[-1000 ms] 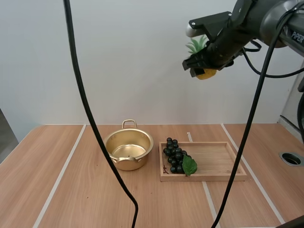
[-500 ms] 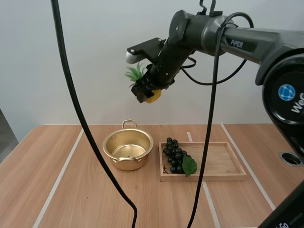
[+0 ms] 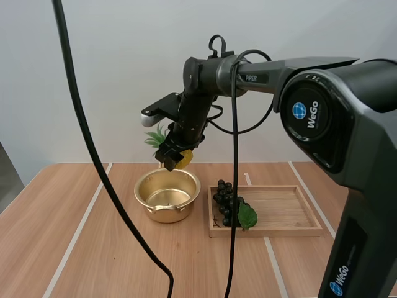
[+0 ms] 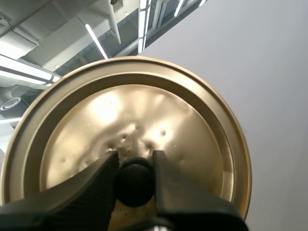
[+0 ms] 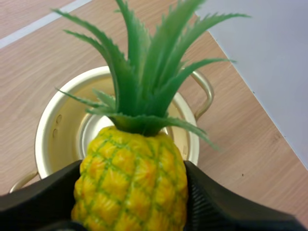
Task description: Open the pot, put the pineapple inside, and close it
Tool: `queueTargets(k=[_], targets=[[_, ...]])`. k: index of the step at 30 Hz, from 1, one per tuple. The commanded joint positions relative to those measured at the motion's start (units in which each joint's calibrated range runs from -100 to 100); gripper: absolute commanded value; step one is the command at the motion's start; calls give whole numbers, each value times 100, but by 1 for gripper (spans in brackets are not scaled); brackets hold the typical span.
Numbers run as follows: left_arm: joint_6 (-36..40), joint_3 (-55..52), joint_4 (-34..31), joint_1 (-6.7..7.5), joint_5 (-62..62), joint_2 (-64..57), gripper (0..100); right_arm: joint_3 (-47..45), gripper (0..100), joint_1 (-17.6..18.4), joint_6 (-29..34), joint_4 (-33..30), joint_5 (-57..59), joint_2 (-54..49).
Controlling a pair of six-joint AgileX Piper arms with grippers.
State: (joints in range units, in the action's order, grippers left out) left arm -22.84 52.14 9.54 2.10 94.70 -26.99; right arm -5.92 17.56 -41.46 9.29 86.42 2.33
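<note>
Open pot [image 3: 166, 212] on the surface [image 3: 93, 248], pineapple [image 5: 130, 187] hanging just above it.
A wooden tray [image 3: 291, 214] holding grapes [image 3: 228, 202] sits beside the pot. The left tool [image 4: 134, 159] is clamped on the lid [image 4: 144, 110] by its black knob [image 4: 134, 180]. The right tool [image 3: 175, 158] pinches the pineapple's yellow body.

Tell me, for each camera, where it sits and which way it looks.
High view: behind and above the bases, facing forward and down over the table; my right arm reaches above the pot.
Left wrist view: on my left arm, facing upward; left fingers pinch the knob of the lid.
Right wrist view: on my right arm, facing down into the pot; right fingers hold the pineapple.
Shared by high and right wrist views: pineapple, pot.
</note>
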Motion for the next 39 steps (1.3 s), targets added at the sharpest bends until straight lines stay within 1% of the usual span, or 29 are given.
queueTargets(k=[1, 5, 10, 18, 24, 30, 36, 39], targets=[[71, 37, -76, 18, -73, -55, 0, 42, 0, 8, -24, 79, 19, 112], [71, 37, -76, 18, -73, -55, 0, 42, 0, 14, -33, 307, 19, 341], [71, 37, -76, 18, -73, -55, 0, 42, 0, 59, -209, 531, -15, 575], [69, 37, -76, 18, -36, -41, 0, 42, 0, 117, -235, 542, -250, 944], [69, 37, -76, 18, 23, -41, 0, 42, 0, 117, -235, 483, -265, 1238], [78, 37, -76, 18, 57, -41, 0, 42, 0, 117, -134, 123, -265, 1494], [92, 37, -76, 18, 57, -41, 0, 42, 0, 117, -116, 116, -181, 1557], [93, 37, -76, 18, 74, -41, 0, 42, 0, 117, -31, -50, -103, 1557]])
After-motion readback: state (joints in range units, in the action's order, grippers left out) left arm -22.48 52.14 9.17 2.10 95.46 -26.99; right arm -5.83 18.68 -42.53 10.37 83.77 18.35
